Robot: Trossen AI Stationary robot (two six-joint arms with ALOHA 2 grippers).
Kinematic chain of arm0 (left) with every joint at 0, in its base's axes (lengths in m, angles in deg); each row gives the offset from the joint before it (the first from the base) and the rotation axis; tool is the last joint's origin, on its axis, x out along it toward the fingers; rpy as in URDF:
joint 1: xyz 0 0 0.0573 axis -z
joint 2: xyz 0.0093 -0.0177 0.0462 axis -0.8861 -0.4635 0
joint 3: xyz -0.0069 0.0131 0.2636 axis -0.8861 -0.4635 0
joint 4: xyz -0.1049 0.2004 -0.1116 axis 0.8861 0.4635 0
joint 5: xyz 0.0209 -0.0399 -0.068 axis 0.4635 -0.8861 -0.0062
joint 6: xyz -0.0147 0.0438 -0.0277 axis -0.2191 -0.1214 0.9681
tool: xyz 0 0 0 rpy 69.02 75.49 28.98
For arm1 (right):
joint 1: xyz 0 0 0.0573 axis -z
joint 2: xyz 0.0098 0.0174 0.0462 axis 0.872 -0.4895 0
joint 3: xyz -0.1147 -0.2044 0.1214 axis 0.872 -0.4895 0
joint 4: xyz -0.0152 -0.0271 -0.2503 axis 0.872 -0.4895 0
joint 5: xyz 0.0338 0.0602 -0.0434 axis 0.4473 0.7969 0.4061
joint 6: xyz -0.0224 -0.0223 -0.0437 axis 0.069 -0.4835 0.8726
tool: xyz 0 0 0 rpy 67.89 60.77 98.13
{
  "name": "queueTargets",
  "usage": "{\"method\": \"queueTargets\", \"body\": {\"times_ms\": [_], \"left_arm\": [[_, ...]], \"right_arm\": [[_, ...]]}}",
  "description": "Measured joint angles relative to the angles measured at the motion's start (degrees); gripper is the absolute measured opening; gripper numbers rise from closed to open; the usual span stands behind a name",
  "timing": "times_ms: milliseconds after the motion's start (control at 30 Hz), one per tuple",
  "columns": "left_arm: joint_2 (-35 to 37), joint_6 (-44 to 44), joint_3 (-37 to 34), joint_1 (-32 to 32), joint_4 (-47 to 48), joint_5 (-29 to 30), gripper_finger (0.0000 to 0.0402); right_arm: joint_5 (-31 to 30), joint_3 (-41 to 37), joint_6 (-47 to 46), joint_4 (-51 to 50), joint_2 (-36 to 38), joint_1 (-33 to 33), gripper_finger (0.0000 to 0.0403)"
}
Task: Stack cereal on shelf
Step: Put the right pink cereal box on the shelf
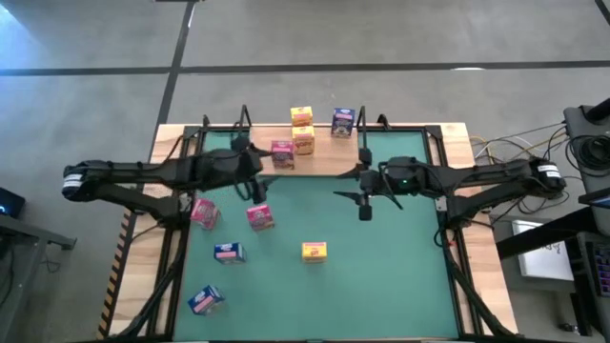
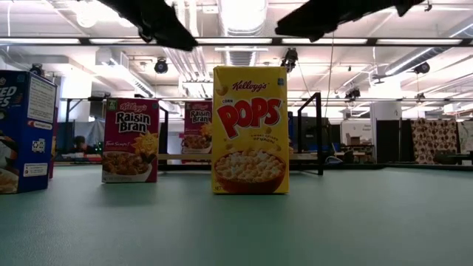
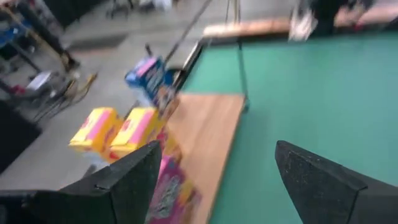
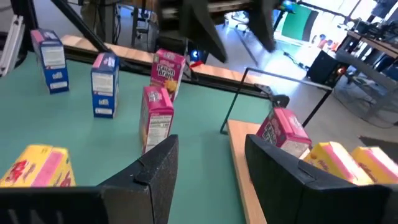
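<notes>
High view. The shelf lies along the far edge of the tabletop, black wire brackets at both ends. On it: one pink box, two yellow boxes one behind the other, one blue box. Loose on the green mat: two pink boxes and, two blue boxes and, one yellow box. My left hand hangs just beside the shelf's pink box, between it and the loose pink pair. My right hand hovers over bare mat near the shelf's right half.

Low view. Corn Pops box upright in front; a Raisin Bran box behind to one side. This view best reads the printed fronts; both arms are dark shapes along its top edge.

Left wrist view. My left fingers stand spread, nothing between them; the shelved boxes lie beyond, blurred.

Right wrist view. My right fingers also spread and empty, facing the loose boxes on one side and the shelved ones on the other.

Step, by my judgement: four shelved, five to go, between placements. Next: lower a spread hand over a loose box, probably a near pink one, and close on its narrow sides.
</notes>
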Motion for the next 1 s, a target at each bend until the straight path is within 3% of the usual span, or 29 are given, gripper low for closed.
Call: {"method": "queueTargets", "body": {"times_ms": [200,500,700,1000], "left_arm": [[-7.8,-6.8,7.7,-8.2,9.1,-13.1,0.03],[-16.0,-15.6,11.5,-20.2,10.0,-25.4,0.03],[-19.9,-17.9,12.0,-24.7,9.2,-28.7,0.03],[-22.0,-18.5,12.0,-26.3,8.6,-29.7,0.03]], "right_arm": [[0.0,-2.5,-0.5,-0.1,1.5,-0.1,0.0173],[0.0,-3.0,-0.2,-0.1,1.3,-0.1,0.0171],[0.0,-3.2,-0.5,-0.1,1.3,-0.1,0.0171],[0.0,-3.7,-0.5,-0.1,1.3,-0.1,0.0176]]}}
